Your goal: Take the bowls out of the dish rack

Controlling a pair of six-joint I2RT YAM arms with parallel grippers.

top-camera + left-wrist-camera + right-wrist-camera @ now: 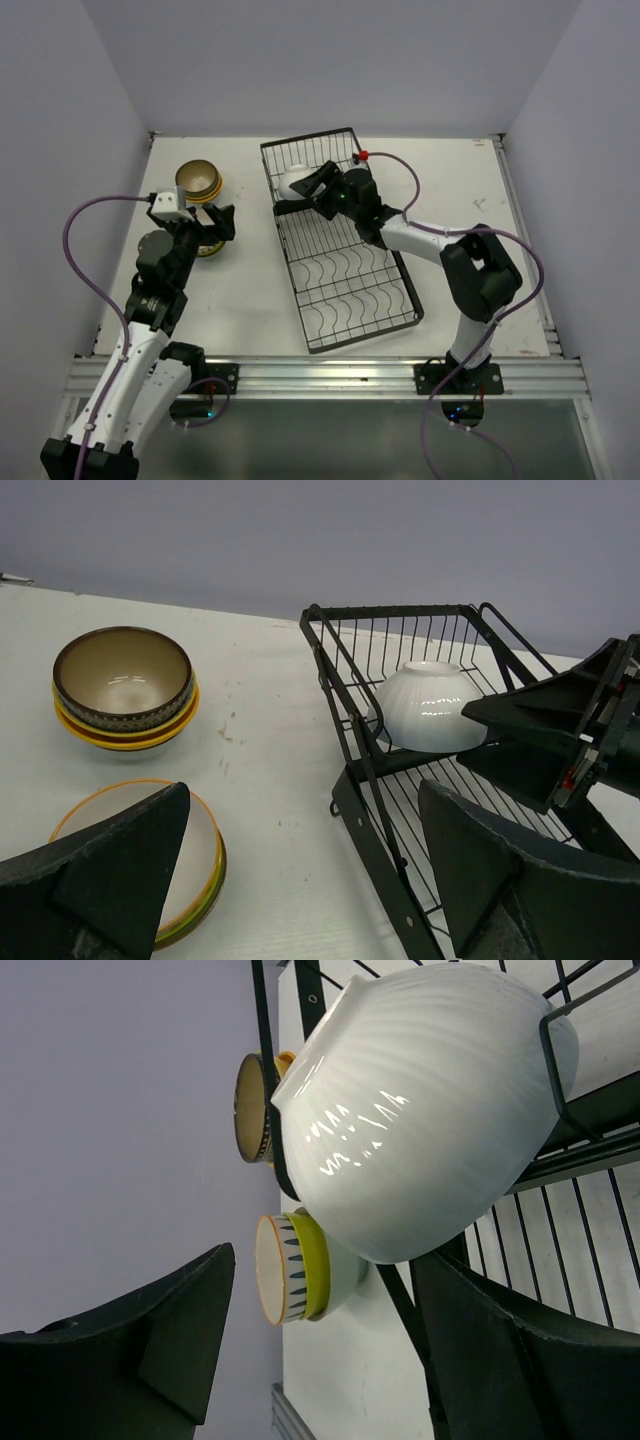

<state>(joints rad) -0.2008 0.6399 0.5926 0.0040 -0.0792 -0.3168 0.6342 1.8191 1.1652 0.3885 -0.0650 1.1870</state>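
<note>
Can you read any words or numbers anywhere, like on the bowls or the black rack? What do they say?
None: no words, numbers or signs can be read in any view.
The white bowl, the brown patterned bowl and the dish rack carry no lettering.
The striped bowl shows only black pointed marks, a pattern, not letters.
</note>
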